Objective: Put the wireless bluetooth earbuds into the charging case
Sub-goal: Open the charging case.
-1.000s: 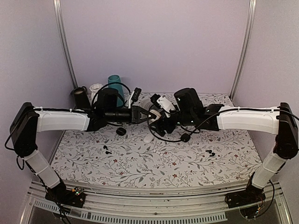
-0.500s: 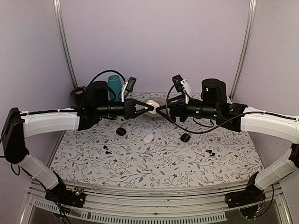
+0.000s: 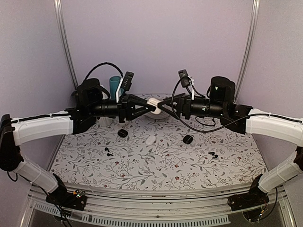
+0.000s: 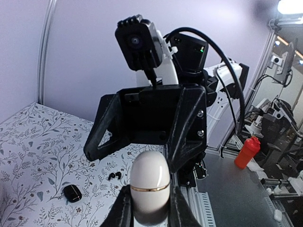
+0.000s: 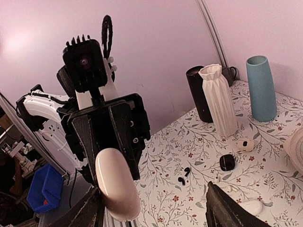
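**A:** Where is the charging case (image 4: 150, 182)?

**B:** It is up in the air over the far middle of the table (image 3: 142, 165). The lid is closed, with a thin gold seam running round it. The left gripper (image 4: 150, 213) has it. Its fingers (image 4: 124, 210) pinch the lower end from both sides, and the rounded end points right, toward the other arm.

**A:** And the right gripper (image 5: 152, 193)?

**B:** It faces the left one, tip to tip. Its fingers (image 5: 222, 208) stand spread, with the free end of the case at their mouth. The case sits close to one finger, and I cannot tell whether that finger touches it. The other finger is well apart from it.

**A:** The earbuds (image 3: 162, 153)?

**B:** They are tiny pale specks on the table below, a little nearer than a white oval (image 3: 150, 140). They are too small to make out more.

**A:** What else lies down there?

**B:** There are two black round cases (image 3: 122, 133), one left and one right of the oval. Black earbuds (image 3: 108, 152) lie nearer, out to either side. A teal vase (image 3: 115, 85) stands at the far left.
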`<control>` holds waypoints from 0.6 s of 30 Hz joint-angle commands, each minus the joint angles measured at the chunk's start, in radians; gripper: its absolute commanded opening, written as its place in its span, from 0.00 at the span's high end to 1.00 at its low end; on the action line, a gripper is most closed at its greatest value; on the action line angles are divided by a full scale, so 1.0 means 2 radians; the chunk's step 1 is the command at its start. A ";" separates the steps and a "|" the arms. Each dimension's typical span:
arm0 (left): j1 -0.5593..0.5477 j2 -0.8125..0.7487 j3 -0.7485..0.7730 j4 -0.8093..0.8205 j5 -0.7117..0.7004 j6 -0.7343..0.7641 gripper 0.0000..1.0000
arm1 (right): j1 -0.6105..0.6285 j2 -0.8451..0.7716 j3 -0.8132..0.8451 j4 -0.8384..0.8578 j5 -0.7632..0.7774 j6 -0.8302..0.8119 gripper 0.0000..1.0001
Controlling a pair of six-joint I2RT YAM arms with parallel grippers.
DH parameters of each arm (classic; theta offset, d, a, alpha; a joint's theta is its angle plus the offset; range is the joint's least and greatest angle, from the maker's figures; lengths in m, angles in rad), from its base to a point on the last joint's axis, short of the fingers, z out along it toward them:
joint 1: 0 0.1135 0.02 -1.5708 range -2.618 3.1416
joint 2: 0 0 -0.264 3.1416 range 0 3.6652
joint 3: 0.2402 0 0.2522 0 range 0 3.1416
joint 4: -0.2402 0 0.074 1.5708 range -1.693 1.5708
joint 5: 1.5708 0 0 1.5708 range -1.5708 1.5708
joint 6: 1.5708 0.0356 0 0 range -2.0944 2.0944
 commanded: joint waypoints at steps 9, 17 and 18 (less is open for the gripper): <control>-0.013 -0.015 -0.026 0.082 0.047 -0.009 1.00 | -0.004 -0.022 -0.014 0.006 0.027 0.016 0.29; -0.013 -0.005 -0.028 0.104 0.051 -0.024 1.00 | -0.004 -0.034 -0.004 -0.027 0.045 -0.019 0.25; -0.013 -0.005 -0.029 0.105 0.051 -0.025 1.00 | -0.004 -0.036 -0.003 -0.029 0.040 -0.022 0.24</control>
